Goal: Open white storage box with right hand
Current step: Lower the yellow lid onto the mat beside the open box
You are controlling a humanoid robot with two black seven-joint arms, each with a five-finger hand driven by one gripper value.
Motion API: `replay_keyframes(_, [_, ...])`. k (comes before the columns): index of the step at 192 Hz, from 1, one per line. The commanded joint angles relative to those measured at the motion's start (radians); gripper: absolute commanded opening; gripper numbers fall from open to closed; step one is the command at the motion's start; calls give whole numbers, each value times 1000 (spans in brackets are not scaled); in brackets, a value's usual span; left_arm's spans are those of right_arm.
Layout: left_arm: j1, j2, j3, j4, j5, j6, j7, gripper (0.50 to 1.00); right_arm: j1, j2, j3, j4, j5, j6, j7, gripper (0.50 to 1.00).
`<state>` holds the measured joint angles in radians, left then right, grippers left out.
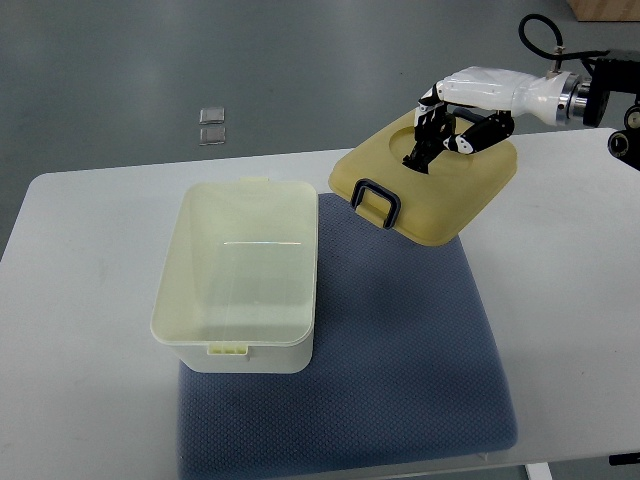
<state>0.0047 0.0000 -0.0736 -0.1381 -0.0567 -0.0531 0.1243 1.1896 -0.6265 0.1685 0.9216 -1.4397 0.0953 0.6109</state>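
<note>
One step looks nearly done: we see the box (240,275) standing open on the left part of the blue mat (400,350), its inside bare, while its lid (430,180) hangs well off it, above the mat's far right corner and partly over the table (90,270). Our right hand (445,125) holds the lid up, dark fingers (425,140) curled against it. The lid seems slightly tilted, its dark handle (378,200) facing us. What we judge is left is setting the lid down, letting go and pulling the arm away. The table is white and plain; beyond it lies grey floor with two small clear squares (211,125). Our left hand does not show.
</note>
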Motion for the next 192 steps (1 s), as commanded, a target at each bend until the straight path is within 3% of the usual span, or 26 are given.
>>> replay_keyframes(1, [0,0,0,0,0,1,0,1000,-30,-1,-1,0,-1,-12,0,500])
replay_keyframes(161, [0,0,0,0,0,-1,0,1000,-143,114,-9,-13,-7,-19,0,500])
replay_keyframes(182, [0,0,0,0,0,1,0,1000,-154,128,-4,-17,-5,-19,0,543])
replay_keyframes(192, [0,0,0,0,0,-1,0,1000,-162,129,-3,-17,-1,-19,0,594])
